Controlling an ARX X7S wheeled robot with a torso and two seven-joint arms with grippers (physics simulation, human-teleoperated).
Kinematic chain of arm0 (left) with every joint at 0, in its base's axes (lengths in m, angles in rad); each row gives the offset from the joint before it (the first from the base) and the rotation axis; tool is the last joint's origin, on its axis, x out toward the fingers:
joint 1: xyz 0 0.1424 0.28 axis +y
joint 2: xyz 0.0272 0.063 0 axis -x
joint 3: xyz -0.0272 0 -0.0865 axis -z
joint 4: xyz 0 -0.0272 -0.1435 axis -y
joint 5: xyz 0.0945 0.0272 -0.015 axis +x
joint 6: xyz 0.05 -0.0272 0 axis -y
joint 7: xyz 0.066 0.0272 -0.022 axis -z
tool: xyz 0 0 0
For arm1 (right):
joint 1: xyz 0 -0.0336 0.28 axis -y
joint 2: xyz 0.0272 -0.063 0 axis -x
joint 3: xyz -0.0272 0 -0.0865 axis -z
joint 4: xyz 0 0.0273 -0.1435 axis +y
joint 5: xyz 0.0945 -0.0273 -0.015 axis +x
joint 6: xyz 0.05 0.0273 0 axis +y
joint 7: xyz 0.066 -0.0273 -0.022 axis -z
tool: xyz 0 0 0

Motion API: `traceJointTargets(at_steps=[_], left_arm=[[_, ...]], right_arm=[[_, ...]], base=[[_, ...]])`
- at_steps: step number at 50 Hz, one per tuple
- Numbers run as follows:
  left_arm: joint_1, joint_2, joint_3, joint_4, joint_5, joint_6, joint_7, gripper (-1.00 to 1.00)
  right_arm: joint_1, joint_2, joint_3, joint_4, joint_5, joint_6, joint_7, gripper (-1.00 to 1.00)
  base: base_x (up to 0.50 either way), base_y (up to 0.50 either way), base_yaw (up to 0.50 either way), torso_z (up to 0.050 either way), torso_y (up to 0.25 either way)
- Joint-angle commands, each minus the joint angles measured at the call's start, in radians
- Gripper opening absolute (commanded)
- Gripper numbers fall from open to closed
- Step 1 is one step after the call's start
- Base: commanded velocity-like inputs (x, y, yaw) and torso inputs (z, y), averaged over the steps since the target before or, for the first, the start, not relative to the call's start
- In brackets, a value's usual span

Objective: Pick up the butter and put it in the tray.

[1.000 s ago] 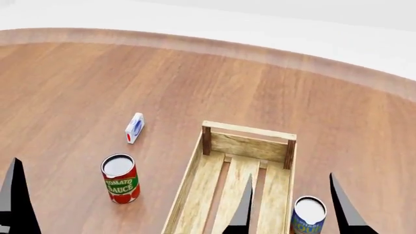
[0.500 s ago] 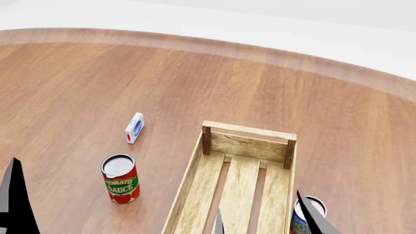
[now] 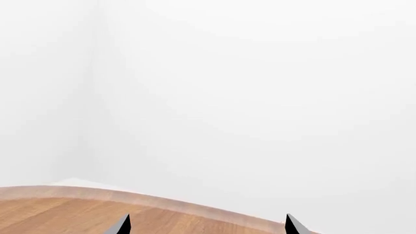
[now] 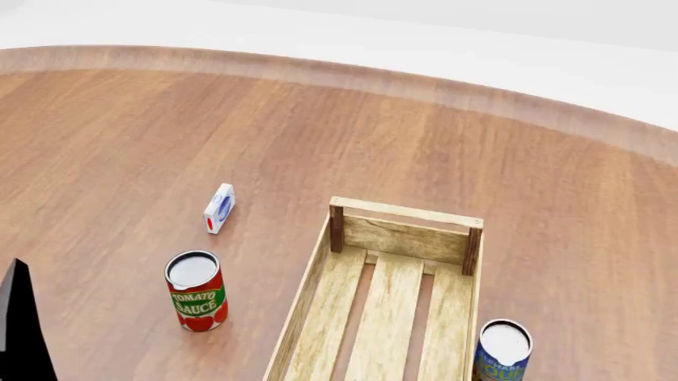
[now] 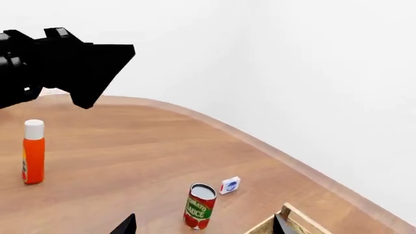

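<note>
The butter is the small white-and-blue carton beyond the tomato sauce can. The tray point(image 4: 341, 286), a long light-wood crate with a slatted bottom, lies at the bottom middle of the head view and is empty; its corner shows in the right wrist view point(image 5: 289, 220). My left gripper point(image 3: 206, 225) is open and empty, held over the table facing its far edge; one of its fingers point(image 4: 19, 325) shows at the head view's lower left. My right gripper point(image 5: 202, 225) is open and empty, out of the head view, looking across the table toward the tray corner.
A tomato sauce can point(image 4: 196, 290) stands left of the tray, also in the right wrist view point(image 5: 198, 205). The butter lies beyond it. A blue can point(image 4: 502, 351) stands at the tray's right. An orange bottle point(image 5: 32, 152) stands further left, below my left arm point(image 5: 65, 63).
My right gripper's fingers have drawn back down and out of the head view. The left finger has moved slightly left. The objects have not moved.
</note>
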Motion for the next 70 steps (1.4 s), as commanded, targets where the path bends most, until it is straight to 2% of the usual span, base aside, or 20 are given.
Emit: traceJointTargets(at_steps=[1, 7, 14, 24, 30, 35, 40, 46, 49, 61, 70], left_arm=[[-0.009, -0.015, -0.01, -0.009, -0.02, 0.004, -0.001, 1.0], [-0.016, -0.025, -0.019, -0.007, -0.038, 0.001, -0.003, 1.0], [-0.013, -0.029, -0.018, -0.013, -0.038, 0.011, 0.0, 1.0], [-0.002, -0.031, -0.001, -0.008, -0.027, 0.018, -0.002, 1.0], [0.001, -0.032, 0.008, -0.001, -0.022, 0.016, -0.01, 1.0], [0.002, -0.033, 0.01, 0.002, -0.023, 0.016, -0.016, 1.0], [-0.001, -0.035, 0.015, 0.005, -0.024, 0.013, -0.022, 1.0], [-0.004, -0.037, 0.022, 0.005, -0.024, 0.013, -0.027, 1.0], [-0.003, -0.037, 0.025, 0.003, -0.023, 0.015, -0.027, 1.0], [-0.006, -0.045, 0.027, -0.001, -0.03, 0.018, -0.033, 1.0], [-0.006, -0.048, 0.028, -0.01, -0.034, 0.027, -0.032, 1.0]], right_arm=[[0.104, 0.212, -0.15, 0.015, 0.146, -0.032, 0.04, 1.0], [0.139, 0.302, -0.142, -0.001, 0.23, 0.03, 0.011, 1.0], [0.138, 0.339, -0.179, -0.001, 0.257, 0.065, -0.006, 1.0], [0.28, 0.425, -0.36, -0.012, 0.295, 0.06, -0.062, 1.0], [0.543, 0.464, -0.606, -0.012, 0.331, 0.096, -0.113, 1.0], [0.835, 0.471, -0.875, -0.012, 0.375, 0.121, -0.134, 1.0], [1.155, 0.449, -1.181, -0.012, 0.408, 0.165, -0.139, 1.0], [1.562, 0.387, -1.637, -0.012, 0.438, 0.148, -0.109, 1.0], [1.688, 0.367, -1.773, -0.012, 0.454, 0.153, -0.097, 1.0], [1.766, 0.385, -1.789, 0.039, 0.507, 0.225, -0.234, 1.0], [1.751, 0.375, -1.796, 0.096, 0.489, 0.222, -0.273, 1.0]], base=[[0.0, 0.0, 0.0, 0.0, 0.0], [0.0, 0.0, 0.0, 0.0, 0.0], [0.0, 0.0, 0.0, 0.0, 0.0], [0.0, 0.0, 0.0, 0.0, 0.0], [0.0, 0.0, 0.0, 0.0, 0.0], [0.0, 0.0, 0.0, 0.0, 0.0], [0.0, 0.0, 0.0, 0.0, 0.0], [0.0, 0.0, 0.0, 0.0, 0.0], [0.0, 0.0, 0.0, 0.0, 0.0], [0.0, 0.0, 0.0, 0.0, 0.0], [0.0, 0.0, 0.0, 0.0, 0.0]])
